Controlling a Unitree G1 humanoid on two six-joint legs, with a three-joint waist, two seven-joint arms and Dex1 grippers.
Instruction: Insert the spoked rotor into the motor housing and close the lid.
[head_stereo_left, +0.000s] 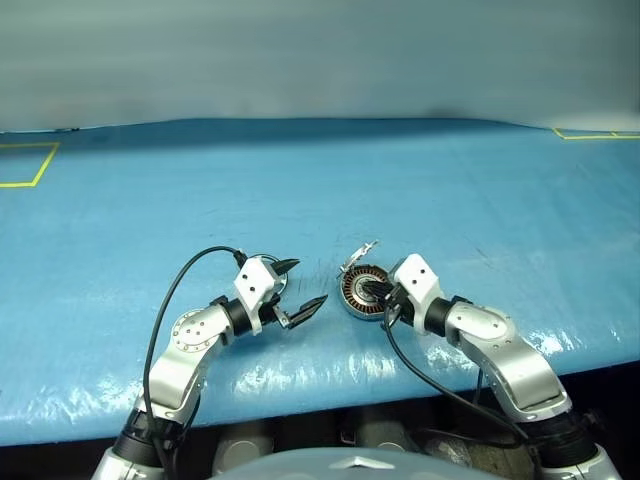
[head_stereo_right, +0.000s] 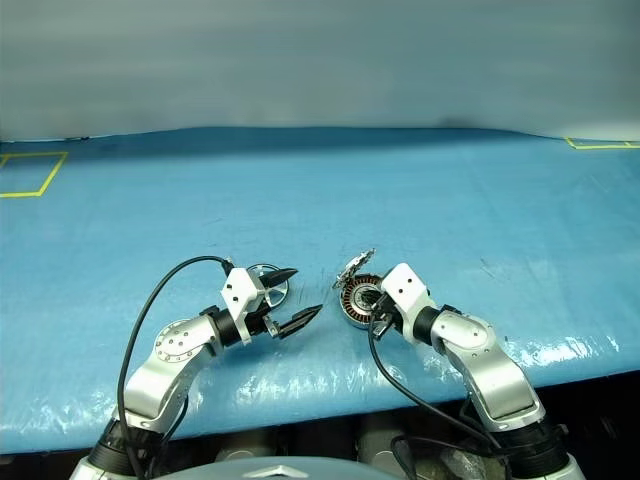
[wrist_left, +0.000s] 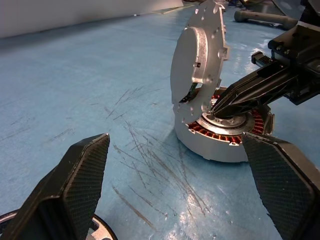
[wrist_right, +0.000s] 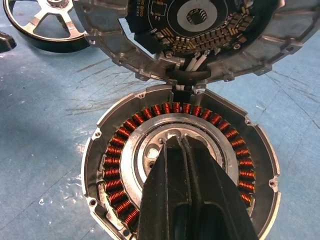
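The motor housing (wrist_right: 180, 170) sits flat on the blue worktop (head_stereo_left: 300, 180) in front of me, a shallow silver-grey cup with a ring of copper-brown windings around a pale metal centre. Its lid (wrist_left: 197, 55) stands open, tilted up from the hinge at the far rim, showing a dark circuit-patterned inner face and a plain grey outer face with a raised circle. The spoked rotor (wrist_right: 47, 22), a shiny silver wheel with thin spokes, lies flat on the worktop just beside the housing, on my left, not yet inserted.
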